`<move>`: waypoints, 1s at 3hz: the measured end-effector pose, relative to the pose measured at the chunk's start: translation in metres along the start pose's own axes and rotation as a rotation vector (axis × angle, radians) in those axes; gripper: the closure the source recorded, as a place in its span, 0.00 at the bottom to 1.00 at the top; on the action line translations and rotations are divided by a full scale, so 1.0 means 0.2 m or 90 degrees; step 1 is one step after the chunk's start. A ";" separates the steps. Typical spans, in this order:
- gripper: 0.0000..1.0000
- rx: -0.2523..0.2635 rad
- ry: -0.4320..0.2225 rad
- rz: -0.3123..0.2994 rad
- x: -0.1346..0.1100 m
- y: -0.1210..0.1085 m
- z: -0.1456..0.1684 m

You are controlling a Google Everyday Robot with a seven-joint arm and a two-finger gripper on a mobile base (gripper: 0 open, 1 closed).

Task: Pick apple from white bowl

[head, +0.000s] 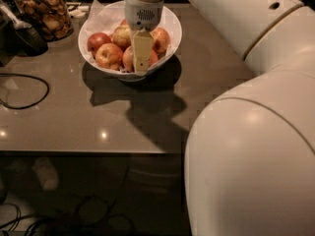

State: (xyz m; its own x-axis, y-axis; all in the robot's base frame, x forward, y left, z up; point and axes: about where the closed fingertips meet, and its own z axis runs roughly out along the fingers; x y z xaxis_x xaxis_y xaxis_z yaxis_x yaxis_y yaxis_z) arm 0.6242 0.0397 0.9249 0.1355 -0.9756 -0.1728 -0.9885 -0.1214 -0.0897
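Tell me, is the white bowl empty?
No: the white bowl holds several apples on crumpled paper, and the gripper hangs over them.

Grey-brown table (88, 129) bearing white bowl (175, 24) at back, glass jar (45, 14) in far left corner, black cable (47, 87) looped at left; gripper (141, 58) hanging over bowl
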 end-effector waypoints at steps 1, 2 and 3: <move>0.25 -0.003 0.000 0.004 0.01 -0.01 0.01; 0.25 -0.006 0.002 0.005 0.02 -0.01 0.02; 0.27 -0.020 0.003 0.001 0.02 0.00 0.07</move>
State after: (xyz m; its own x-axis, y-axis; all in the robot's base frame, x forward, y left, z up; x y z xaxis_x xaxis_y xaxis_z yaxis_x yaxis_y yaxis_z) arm 0.6253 0.0374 0.9113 0.1332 -0.9766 -0.1687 -0.9904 -0.1249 -0.0585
